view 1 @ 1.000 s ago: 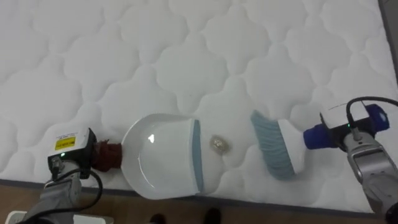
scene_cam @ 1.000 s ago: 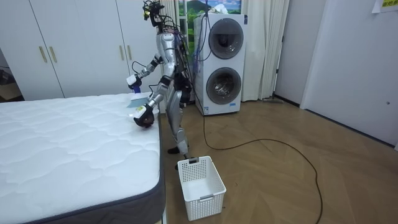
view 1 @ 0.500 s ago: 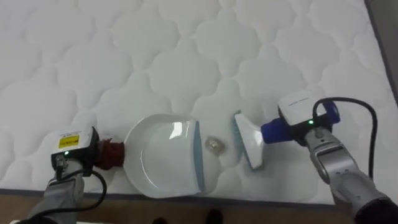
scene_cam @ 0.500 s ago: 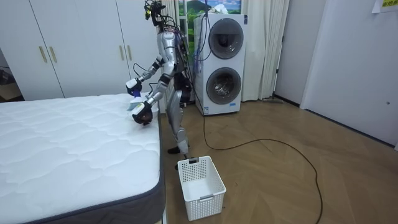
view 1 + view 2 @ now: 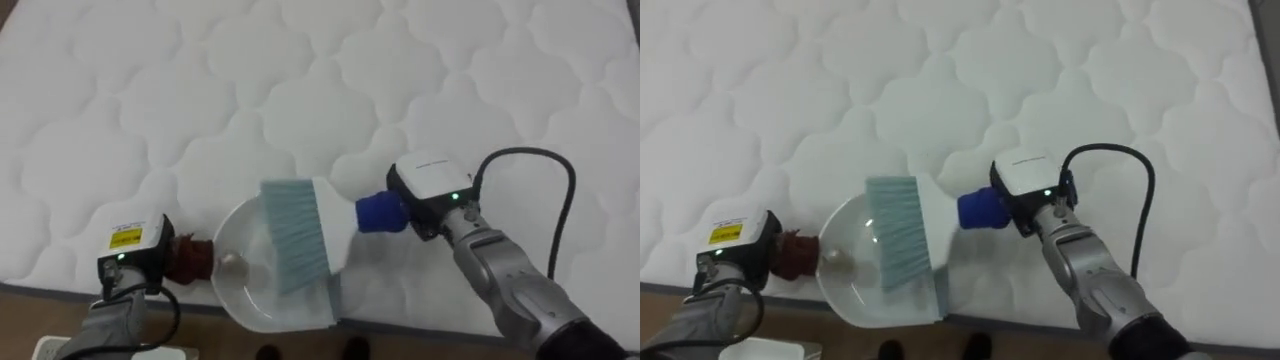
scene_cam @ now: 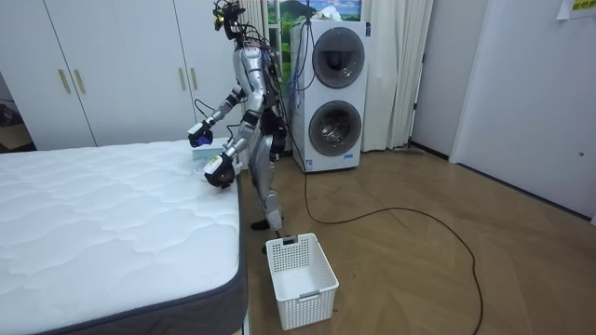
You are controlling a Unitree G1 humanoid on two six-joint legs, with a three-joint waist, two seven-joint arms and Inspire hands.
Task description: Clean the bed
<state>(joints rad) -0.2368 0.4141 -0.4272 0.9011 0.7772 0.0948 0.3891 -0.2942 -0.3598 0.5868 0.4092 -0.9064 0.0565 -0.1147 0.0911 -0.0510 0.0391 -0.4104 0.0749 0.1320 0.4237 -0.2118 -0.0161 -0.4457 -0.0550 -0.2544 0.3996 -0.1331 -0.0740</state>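
Much bare mattress (image 5: 300,90) beyond edge-side dustpan (image 5: 245,298)

From across the room the robot stands upright, both arms held forward and down. Its left hand (image 5: 138,260) sits low at the near left, back upward. Its right hand (image 5: 433,196) reaches in from the right, forearm angled up leftward.
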